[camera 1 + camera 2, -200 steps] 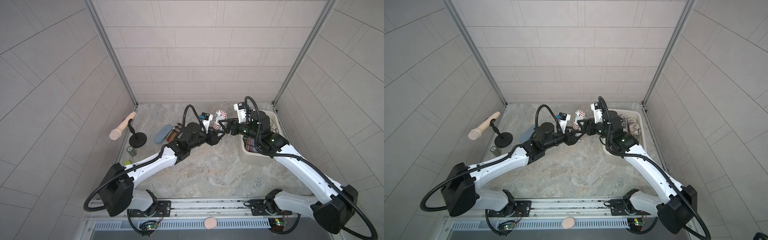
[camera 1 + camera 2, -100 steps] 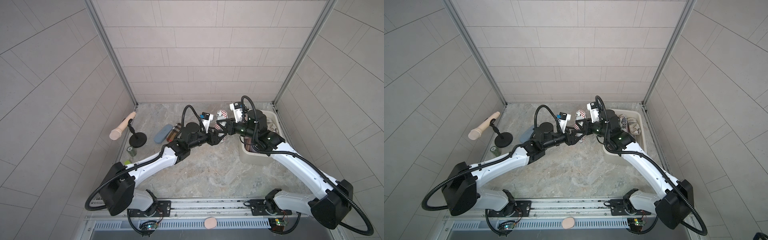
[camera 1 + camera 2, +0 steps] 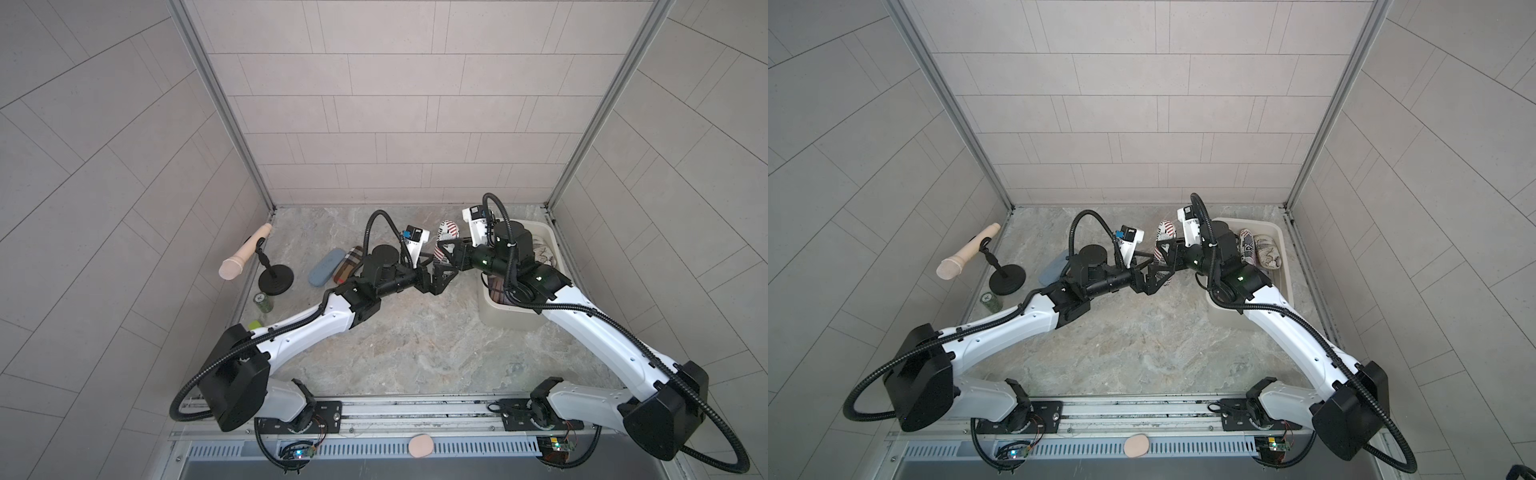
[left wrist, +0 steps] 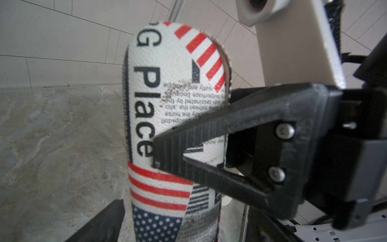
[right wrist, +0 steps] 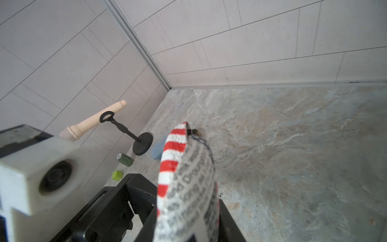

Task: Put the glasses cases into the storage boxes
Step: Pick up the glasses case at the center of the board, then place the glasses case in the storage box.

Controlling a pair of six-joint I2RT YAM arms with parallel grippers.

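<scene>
A flag-and-newsprint glasses case [image 3: 443,243] [image 3: 1161,243] stands upright above the table between both arms. My right gripper [image 3: 452,259] [image 5: 186,226] is shut on it, a finger [image 4: 209,130] pressed on each flat side. My left gripper [image 3: 439,279] [image 3: 1153,281] is open just below the case, its fingers spread clear of it. The cream storage box [image 3: 509,325] [image 3: 1283,249] lies at the right and holds a newsprint case [image 3: 1248,248] and a snake-print case [image 3: 1266,254]. A blue case [image 3: 326,267] and a plaid case [image 3: 350,266] lie on the table behind my left arm.
A beige microphone [image 3: 245,257] on a black round-based stand [image 3: 275,281] sits at the left wall, with a green can [image 3: 262,302] and a small green block [image 3: 254,325] in front of it. My right forearm crosses over the box's near end.
My right gripper closed on the flag-print case. My left gripper then opened wide and let go of it.
</scene>
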